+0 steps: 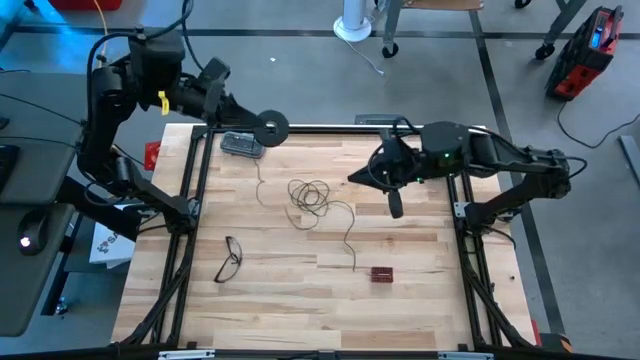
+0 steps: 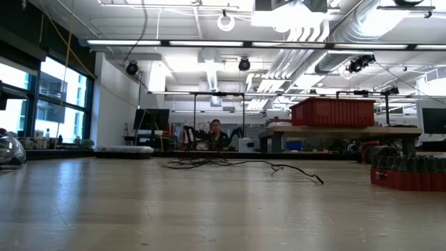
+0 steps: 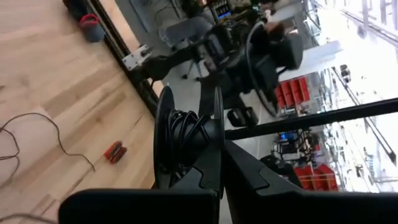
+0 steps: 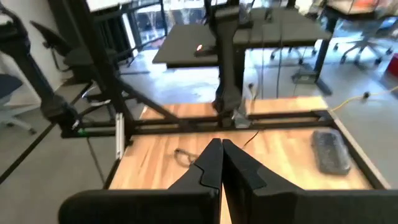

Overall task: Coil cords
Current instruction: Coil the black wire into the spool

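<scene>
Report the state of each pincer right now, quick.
Left pincer: closed on the reel, held up at the table's far left edge.
Right pincer: closed, holding nothing, raised over the table's right side.

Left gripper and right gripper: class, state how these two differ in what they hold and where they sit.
The left gripper is clamped on the black reel at the table's far edge; the right gripper holds nothing. The left sits beside the grey case; the right hangs over bare wood right of the loose wire. Both are shut.

Overhead looks down, low looks level; both share the table (image 1: 300,290).
</scene>
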